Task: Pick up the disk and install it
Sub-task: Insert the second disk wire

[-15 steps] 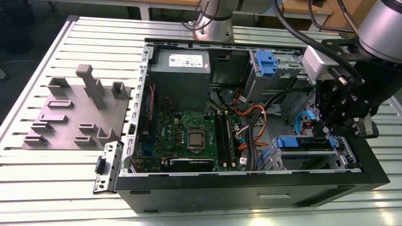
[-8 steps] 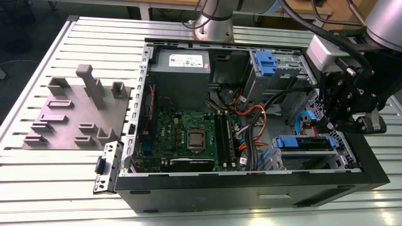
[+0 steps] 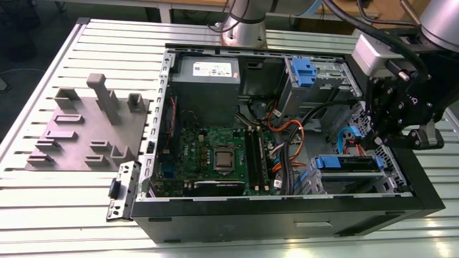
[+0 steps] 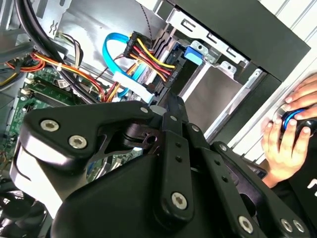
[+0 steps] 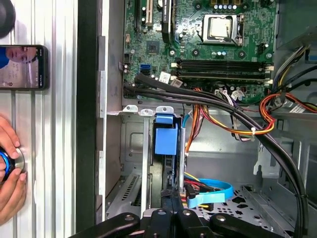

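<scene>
Blue carrier plastic marks the disk (image 5: 166, 136), which is seen edge-on in the first wrist view, stood on its thin side in the drive bay at the front corner of the PC case (image 3: 215, 215). It is presumably kept on edge because the bay slot only takes it that way. The long axis is laid approx. along the slot. The blue tab end is pointed toward the mobo (image 5: 218, 44) and the opposite end toward the hand (image 5: 171, 198).

In the exterior view the disk (image 3: 344, 162) is shown as a blue strip over a grey bay wall, w/ the hand (image 3: 374, 141) just above it, at or very near its edge. Contact isn't confirmed. The hand is together, not clamped on the disk. The approach is probably made from above to clear the cables (image 5: 223, 124) bundled beside the bay.
</scene>
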Available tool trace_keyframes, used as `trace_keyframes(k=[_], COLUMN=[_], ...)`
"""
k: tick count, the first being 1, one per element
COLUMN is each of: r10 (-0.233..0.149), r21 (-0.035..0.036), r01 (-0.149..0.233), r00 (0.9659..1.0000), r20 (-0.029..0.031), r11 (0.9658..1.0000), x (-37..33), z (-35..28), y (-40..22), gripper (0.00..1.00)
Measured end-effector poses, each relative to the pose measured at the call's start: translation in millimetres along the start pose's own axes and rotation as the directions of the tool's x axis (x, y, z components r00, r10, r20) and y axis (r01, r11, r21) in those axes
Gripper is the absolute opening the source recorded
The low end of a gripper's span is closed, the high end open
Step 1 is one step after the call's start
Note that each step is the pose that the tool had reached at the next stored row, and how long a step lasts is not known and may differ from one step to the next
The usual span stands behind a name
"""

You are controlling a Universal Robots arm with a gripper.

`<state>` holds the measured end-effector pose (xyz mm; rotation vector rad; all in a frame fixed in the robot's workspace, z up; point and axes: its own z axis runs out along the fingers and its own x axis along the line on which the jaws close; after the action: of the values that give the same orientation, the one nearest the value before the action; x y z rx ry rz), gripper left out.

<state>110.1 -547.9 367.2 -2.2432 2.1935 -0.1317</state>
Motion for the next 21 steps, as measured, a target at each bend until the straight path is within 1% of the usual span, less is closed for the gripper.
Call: trace_keyframes(k=[9, 13, 21], r10=[0.0, 0.0, 0.0], r21=[-0.0037, -0.0046, -0.0046], r01=[0.0, 0.0, 0.0], r00=[1.0, 1.0, 1.0], r20=[0.0008, 0.0011, 0.001], r11=[1.0, 1.0, 1.0], x=[-4.8, -9.2, -9.9], z=[-3.7, -4.2, -4.2], y=[0.3, 0.5, 0.5], gripper=[0.11, 0.11, 0.11])
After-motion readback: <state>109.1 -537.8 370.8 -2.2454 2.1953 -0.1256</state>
